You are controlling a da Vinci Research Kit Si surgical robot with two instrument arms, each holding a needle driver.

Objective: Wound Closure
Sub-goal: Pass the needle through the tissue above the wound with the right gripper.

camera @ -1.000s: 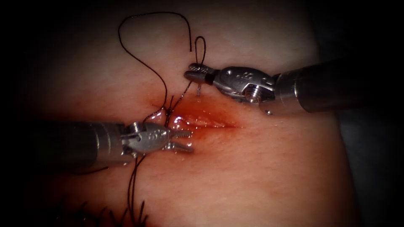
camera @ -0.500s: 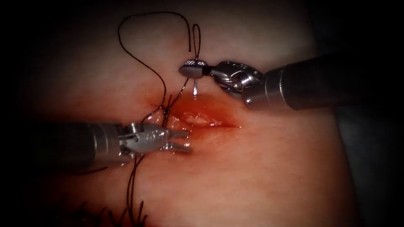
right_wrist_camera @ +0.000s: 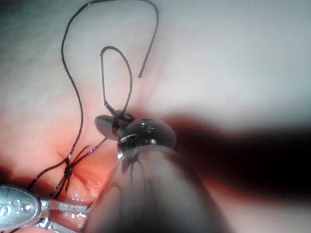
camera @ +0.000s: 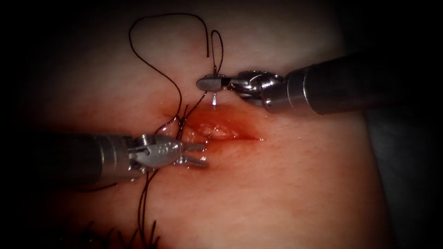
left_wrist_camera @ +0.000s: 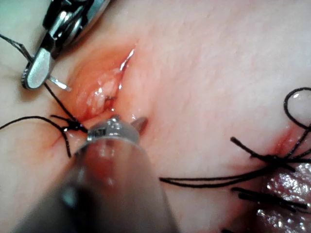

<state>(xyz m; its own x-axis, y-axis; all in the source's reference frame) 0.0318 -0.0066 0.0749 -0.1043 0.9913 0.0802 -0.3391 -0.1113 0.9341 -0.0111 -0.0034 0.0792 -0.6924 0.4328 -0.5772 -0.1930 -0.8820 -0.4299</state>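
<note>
The left tool [camera: 196, 154] lies at the left end of the cut [camera: 221, 131], its jaws parted and holding nothing, just where it was a second ago. A knot [camera: 182, 121] sits above it, with thread [camera: 157, 74] looping away over the tissue [camera: 277, 184]. The right tool [camera: 208, 84] (rolled at the wrist since then) has its jaws closed on the needle [camera: 214, 97], whose short visible end points down toward the cut's upper edge and into the tissue.
</note>
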